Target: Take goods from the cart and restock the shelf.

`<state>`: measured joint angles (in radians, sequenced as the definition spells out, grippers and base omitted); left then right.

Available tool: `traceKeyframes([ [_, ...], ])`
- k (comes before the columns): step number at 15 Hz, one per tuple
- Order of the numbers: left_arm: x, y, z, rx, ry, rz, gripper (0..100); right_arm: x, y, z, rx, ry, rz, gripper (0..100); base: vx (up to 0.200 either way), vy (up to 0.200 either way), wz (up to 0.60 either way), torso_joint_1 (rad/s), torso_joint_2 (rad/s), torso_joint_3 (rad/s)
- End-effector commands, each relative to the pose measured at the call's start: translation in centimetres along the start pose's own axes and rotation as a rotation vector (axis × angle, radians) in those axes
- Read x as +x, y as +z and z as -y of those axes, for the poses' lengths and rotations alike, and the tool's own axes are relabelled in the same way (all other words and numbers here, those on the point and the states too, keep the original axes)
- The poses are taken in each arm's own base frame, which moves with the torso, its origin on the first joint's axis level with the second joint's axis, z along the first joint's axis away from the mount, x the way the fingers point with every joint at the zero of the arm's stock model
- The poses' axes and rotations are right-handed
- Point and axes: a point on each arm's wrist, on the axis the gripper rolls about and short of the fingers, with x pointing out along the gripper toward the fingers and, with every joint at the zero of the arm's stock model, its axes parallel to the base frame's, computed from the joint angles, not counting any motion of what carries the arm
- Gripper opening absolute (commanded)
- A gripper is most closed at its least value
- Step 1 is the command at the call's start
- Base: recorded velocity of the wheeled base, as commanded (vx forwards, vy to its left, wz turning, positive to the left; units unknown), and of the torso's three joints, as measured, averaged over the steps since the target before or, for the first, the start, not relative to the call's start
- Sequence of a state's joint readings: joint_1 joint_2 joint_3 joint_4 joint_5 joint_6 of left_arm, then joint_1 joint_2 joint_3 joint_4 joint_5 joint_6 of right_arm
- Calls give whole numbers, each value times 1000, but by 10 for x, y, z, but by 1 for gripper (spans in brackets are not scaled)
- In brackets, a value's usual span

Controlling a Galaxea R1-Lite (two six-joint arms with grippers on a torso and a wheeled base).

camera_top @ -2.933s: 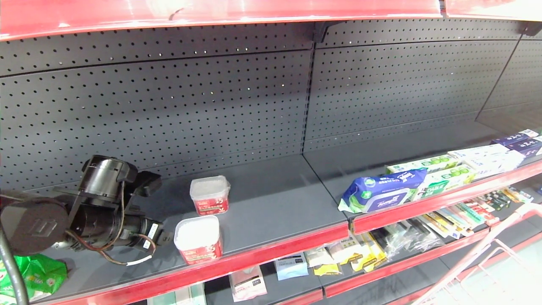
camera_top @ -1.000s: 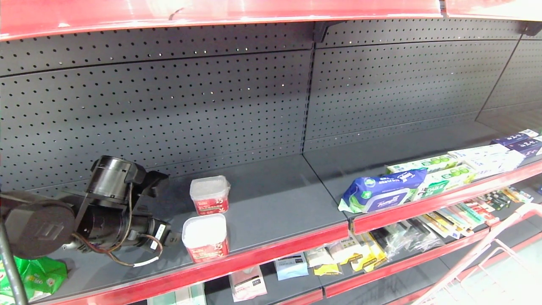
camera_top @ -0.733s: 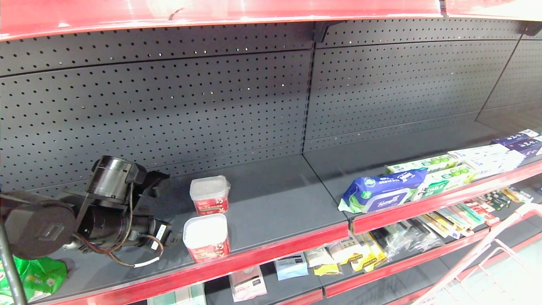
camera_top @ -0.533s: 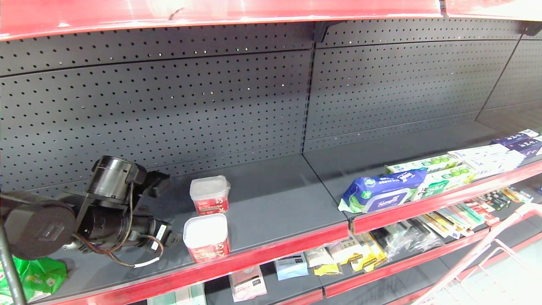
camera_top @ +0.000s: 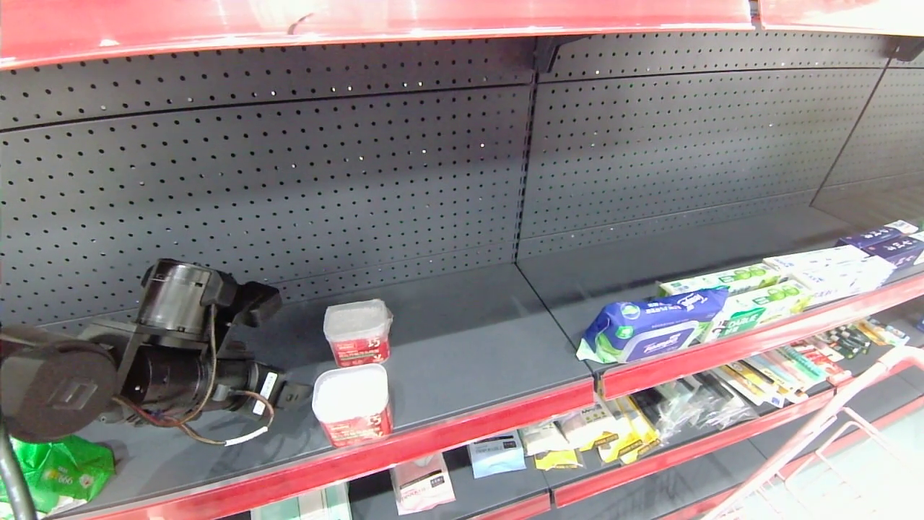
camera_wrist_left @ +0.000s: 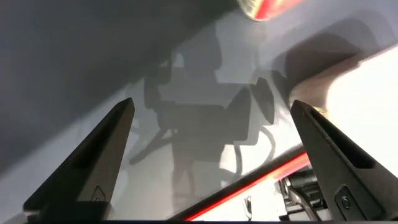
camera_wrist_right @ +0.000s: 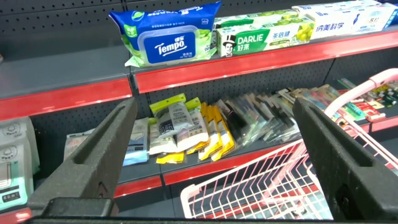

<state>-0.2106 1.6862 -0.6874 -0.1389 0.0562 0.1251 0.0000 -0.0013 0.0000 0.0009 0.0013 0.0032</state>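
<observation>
Two white-lidded jars with red labels stand on the grey shelf point(camera_top: 469, 347): the front jar point(camera_top: 351, 404) near the red edge, the back jar point(camera_top: 357, 332) behind it. My left gripper point(camera_top: 278, 350) sits just left of the front jar, open and holding nothing, its near finger a small gap from the jar. In the left wrist view the left gripper point(camera_wrist_left: 211, 162) spreads wide over the shelf, with the front jar point(camera_wrist_left: 367, 87) as a white blur beside it. My right gripper point(camera_wrist_right: 211, 162) is open and empty, above the pink cart point(camera_wrist_right: 261, 186).
A blue wet-wipes pack point(camera_top: 650, 328) and toothpaste boxes point(camera_top: 765, 289) lie on the shelf to the right. A green bag point(camera_top: 61, 469) lies at the far left. Small packets point(camera_wrist_right: 186, 130) fill the lower shelf. The pegboard back wall point(camera_top: 361, 180) stands behind.
The front jar first slid a little to the right along with the left arm. Since then the left gripper has drawn back to the left, away from the jar.
</observation>
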Motion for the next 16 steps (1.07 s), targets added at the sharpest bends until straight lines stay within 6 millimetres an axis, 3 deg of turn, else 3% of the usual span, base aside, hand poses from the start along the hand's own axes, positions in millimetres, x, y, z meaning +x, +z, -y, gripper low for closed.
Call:
traceKeyframes([
  [1,-40,1,-27,-78,82,125,100,0,0,0,0,0,-2,100,0,0,0,0,0,0],
  [2,-47,-1,-30,-87,95,145,100,0,0,0,0,0,0,100,0,0,0,0,0,0],
  [4,-91,-15,-29,-99,128,270,100,0,0,0,0,0,-2,100,0,0,0,0,0,0],
  [5,-99,-19,-28,-99,132,292,100,0,0,0,0,0,-2,100,0,0,0,0,0,0],
  [6,-132,-44,-25,-112,142,391,100,0,0,0,0,0,-2,100,0,0,0,0,0,0],
  [7,-147,-60,-22,-113,124,446,100,0,0,0,0,0,-2,100,0,0,0,0,0,0],
  [8,-165,-89,-18,-130,107,524,100,0,0,0,0,0,0,100,0,0,0,0,0,0],
  [11,-189,-126,-9,-241,98,692,100,0,0,0,0,0,-2,100,0,0,0,0,0,0],
  [13,-197,-144,7,-168,33,788,100,0,0,0,0,0,-2,100,0,0,0,0,0,0],
  [16,-175,-198,31,-110,156,856,100,0,0,0,0,0,0,100,0,0,0,0,0,0],
])
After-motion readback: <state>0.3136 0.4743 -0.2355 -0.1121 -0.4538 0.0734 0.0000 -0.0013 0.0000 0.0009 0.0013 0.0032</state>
